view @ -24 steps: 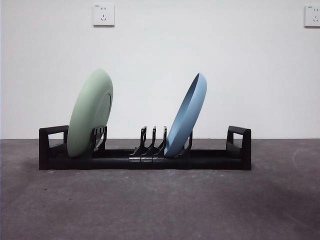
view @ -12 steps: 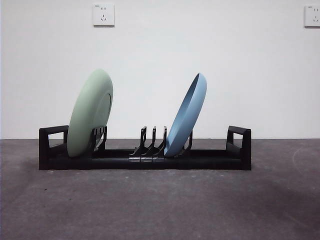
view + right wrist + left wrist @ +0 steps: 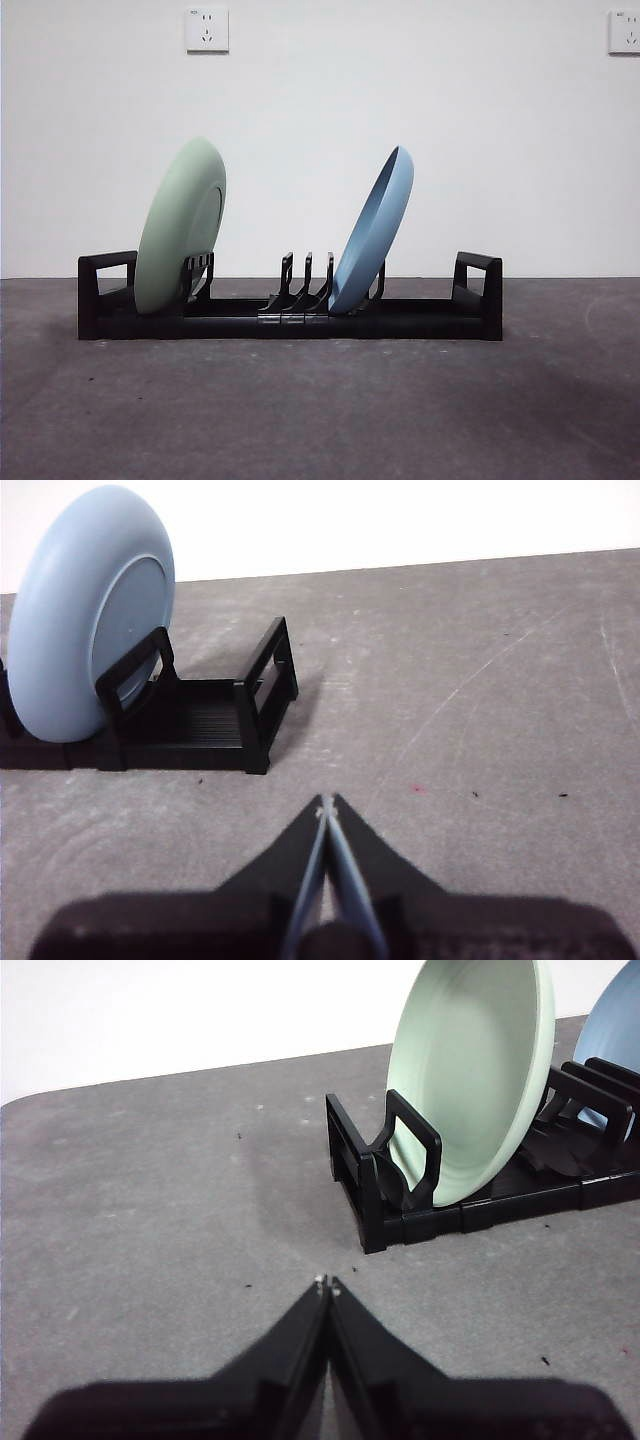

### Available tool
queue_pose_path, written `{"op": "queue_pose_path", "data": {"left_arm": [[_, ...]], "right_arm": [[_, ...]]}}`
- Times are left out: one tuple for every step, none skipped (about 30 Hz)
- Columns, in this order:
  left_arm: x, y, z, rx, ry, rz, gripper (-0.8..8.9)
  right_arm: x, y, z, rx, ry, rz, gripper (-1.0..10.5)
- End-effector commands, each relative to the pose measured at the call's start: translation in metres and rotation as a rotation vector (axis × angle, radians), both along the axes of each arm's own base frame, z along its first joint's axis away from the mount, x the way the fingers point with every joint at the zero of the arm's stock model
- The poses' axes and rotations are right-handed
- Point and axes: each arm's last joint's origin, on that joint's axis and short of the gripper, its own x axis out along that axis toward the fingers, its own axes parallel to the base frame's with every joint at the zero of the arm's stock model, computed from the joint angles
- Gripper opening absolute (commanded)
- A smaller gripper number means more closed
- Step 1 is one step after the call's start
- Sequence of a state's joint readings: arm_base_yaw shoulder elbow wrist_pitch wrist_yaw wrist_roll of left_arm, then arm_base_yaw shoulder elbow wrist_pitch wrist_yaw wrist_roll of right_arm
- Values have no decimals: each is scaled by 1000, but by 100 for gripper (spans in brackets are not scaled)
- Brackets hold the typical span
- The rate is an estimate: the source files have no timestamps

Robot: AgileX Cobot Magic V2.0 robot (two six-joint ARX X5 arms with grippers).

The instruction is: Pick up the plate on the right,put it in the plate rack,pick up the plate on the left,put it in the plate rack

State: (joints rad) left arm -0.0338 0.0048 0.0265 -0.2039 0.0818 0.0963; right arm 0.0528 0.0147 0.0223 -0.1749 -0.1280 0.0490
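1. In the front view the plate rack [image 3: 290,315] runs across the middle of the frame on a grey table [image 3: 320,410], with a square loop handle at each end.
2. At the left end of the rack, in the left centre of the frame, a green plate [image 3: 180,228] stands on edge, tilted so its top leans to the right, with its lower edge down in the rack just beside the left handle.
3. Near the middle of the rack a few curved prongs [image 3: 305,280] stand with nothing between them.
4. Right of centre, a blue plate [image 3: 373,232] stands on edge with its lower edge in the rack, also leaning its top to the right and resting against a prong; it is well apart from the green plate.
5. On the white wall, one socket [image 3: 207,29] sits at the upper left of the frame and a second socket [image 3: 624,31] at the upper right edge.
6. No arm shows in the front view.
7. In the left wrist view the left gripper [image 3: 327,1284] hangs above bare table, its jaws pressed together with nothing between them, apart from the rack end that carries the green plate.
8. In the right wrist view the right gripper [image 3: 327,802] likewise has its jaws together and holds nothing, apart from the rack end nearest the blue plate.
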Motion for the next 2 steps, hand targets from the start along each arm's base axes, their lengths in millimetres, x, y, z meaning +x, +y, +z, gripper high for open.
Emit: {"op": "queue_pose_path", "data": {"left_arm": [[1, 0, -4, 1, 12, 3, -3], [1, 0, -4, 1, 12, 3, -3]], "right_arm": [[1, 0, -5, 8, 15, -4, 2], [1, 0, -5, 8, 15, -4, 2]]}}
